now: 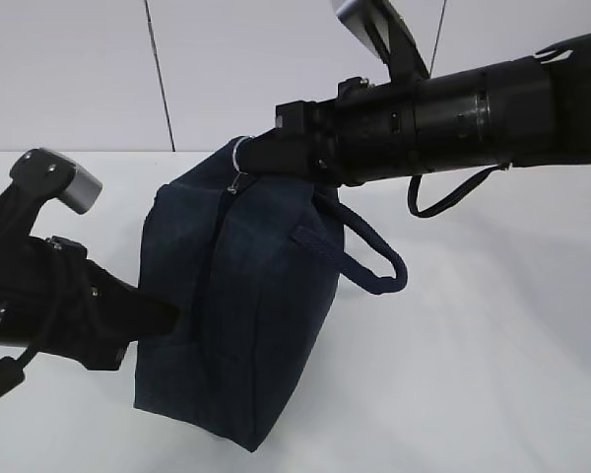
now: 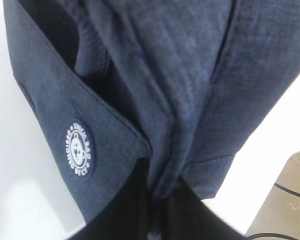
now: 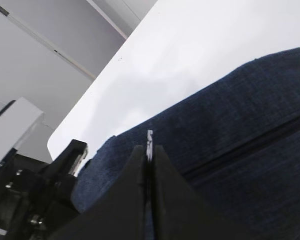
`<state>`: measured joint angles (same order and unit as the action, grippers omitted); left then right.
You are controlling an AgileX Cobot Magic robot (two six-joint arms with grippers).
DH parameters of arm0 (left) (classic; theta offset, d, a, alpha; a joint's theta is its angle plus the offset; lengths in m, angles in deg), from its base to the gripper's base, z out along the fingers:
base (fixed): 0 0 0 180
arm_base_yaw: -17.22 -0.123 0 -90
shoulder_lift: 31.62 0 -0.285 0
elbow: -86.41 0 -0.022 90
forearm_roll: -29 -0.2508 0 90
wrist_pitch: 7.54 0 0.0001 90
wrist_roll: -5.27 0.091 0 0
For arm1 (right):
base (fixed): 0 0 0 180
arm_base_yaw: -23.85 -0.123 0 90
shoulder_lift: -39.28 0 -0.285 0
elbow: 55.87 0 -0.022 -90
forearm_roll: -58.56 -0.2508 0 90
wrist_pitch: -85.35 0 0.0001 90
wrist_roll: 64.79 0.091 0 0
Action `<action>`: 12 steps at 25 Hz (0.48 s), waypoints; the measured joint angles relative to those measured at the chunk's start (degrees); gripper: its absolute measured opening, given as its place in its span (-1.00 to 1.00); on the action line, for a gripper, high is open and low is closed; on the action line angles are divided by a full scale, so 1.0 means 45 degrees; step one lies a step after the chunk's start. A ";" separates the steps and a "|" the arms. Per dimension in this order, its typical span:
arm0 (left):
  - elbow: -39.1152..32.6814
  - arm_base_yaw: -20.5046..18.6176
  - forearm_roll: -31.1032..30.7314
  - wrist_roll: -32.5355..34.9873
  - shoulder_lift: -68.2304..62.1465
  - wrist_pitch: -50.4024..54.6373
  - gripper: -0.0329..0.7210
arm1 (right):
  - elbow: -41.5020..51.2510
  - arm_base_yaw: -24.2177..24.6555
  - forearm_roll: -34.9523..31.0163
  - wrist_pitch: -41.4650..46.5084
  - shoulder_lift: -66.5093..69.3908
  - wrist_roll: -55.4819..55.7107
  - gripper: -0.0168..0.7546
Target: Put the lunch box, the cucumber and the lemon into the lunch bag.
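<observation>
The navy lunch bag point(image 1: 246, 315) stands on the white table, its top closed along the zipper. My right gripper point(image 1: 256, 158) is at the middle of the bag's top end, shut on the metal ring pull point(image 1: 238, 156); the pull point(image 3: 149, 142) shows as a silver sliver between the closed fingers in the right wrist view. My left gripper point(image 1: 172, 317) is shut on a fold of the bag's fabric point(image 2: 165, 180) low on its left side, beside the white round logo point(image 2: 80, 149). A strap handle point(image 1: 374, 261) hangs on the right. The lunch box, cucumber and lemon are out of view.
The white table point(image 1: 492, 374) spreads to the right and front of the bag. A grey wall with a dark seam point(image 1: 158, 69) stands behind. A black cable point(image 1: 443, 202) hangs under the right arm.
</observation>
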<state>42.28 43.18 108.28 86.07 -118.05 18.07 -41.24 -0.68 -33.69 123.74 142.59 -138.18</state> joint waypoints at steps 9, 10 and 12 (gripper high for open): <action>0.0000 0.0000 -0.0025 0.0000 -0.0006 0.0000 -0.91 | -0.0028 0.0006 0.1010 -0.0593 0.0118 -0.0115 -0.94; 0.0000 0.0000 -0.0025 0.0000 -0.0006 0.0000 -0.91 | -0.0050 0.0028 0.1177 -0.0536 0.0118 -0.0115 -0.94; 0.0000 0.0000 -0.0025 0.0000 -0.0006 0.0000 -0.91 | -0.0050 0.0028 0.1453 -0.0514 0.0118 -0.0115 -0.94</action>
<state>42.28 43.18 108.17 86.07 -118.07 18.07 -41.47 -0.55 -27.15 121.43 143.13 -138.70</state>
